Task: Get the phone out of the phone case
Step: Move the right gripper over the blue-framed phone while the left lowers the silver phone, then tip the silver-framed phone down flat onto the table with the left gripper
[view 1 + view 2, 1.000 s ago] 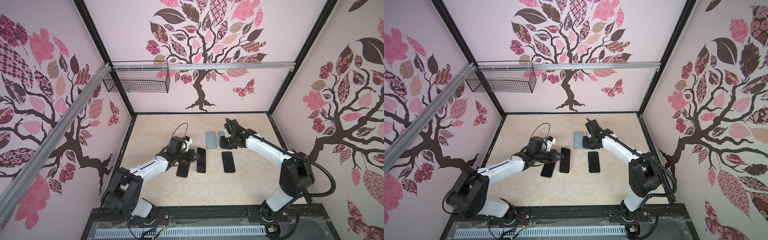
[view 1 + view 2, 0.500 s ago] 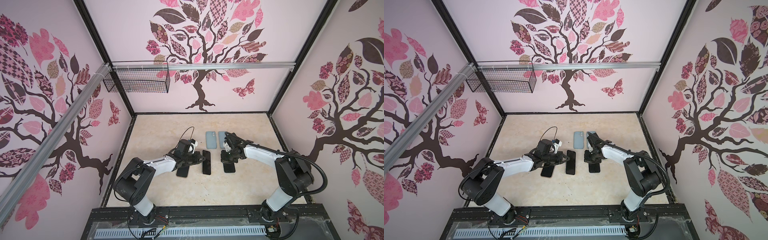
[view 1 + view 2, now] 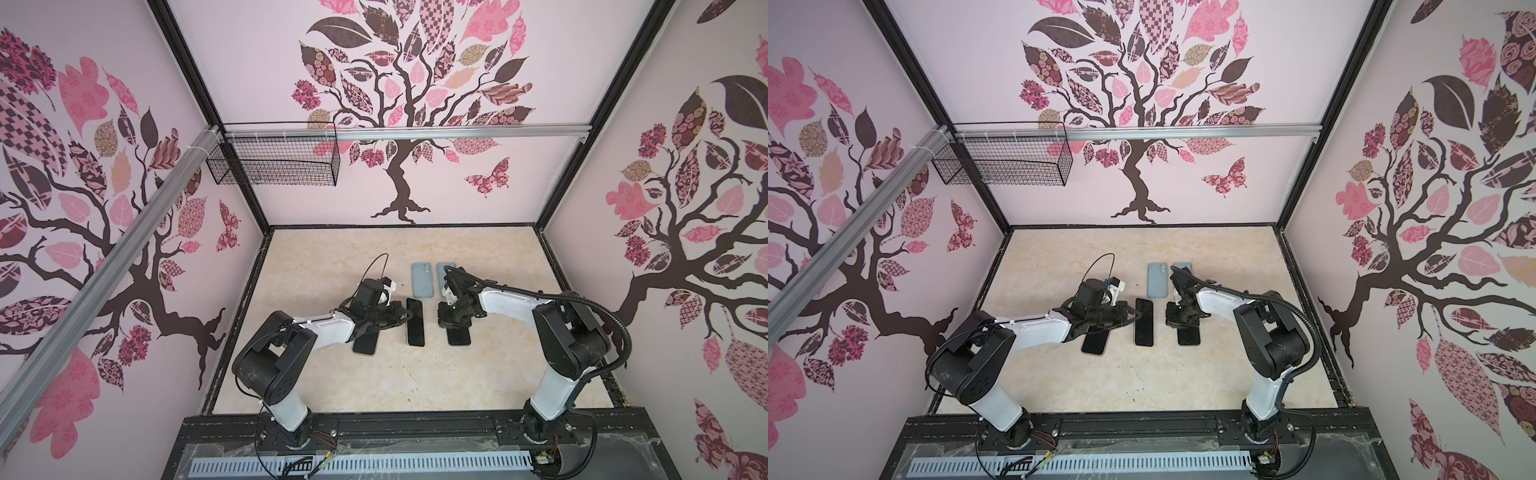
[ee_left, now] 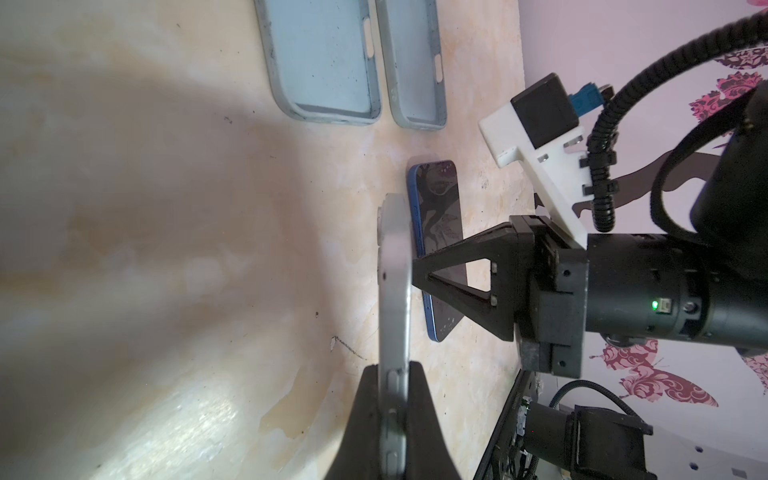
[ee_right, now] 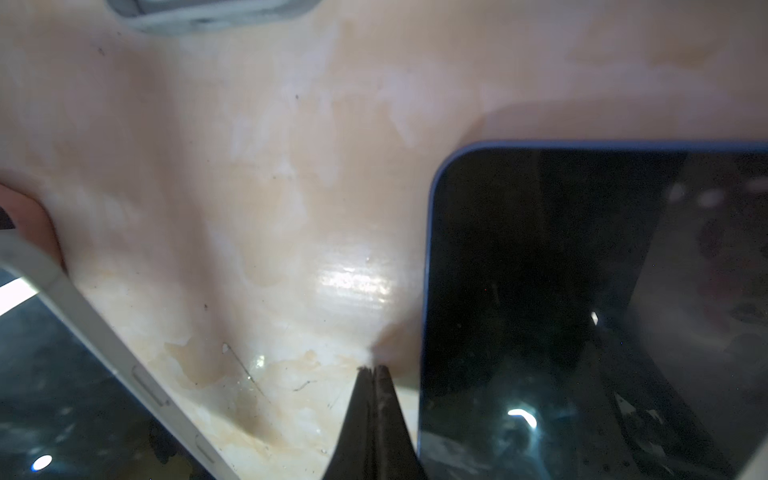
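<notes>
Leftmost phone (image 3: 365, 344) half hidden under the left arm (image 3: 328, 327), rightmost phone (image 3: 459, 336) far end covered by the right arm (image 3: 503, 301), grey case (image 5: 208, 12) cut off, blurred.

right gripper (image 5: 372, 370) comes forward and down beside middle phone (image 3: 414, 328), jaws now pinched together; left gripper (image 4: 392, 370) drags that phone bit rightward, still clamped on

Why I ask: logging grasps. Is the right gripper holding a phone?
No, the right gripper is shut on nothing, its tips meeting beside the blue-edged phone.
</notes>
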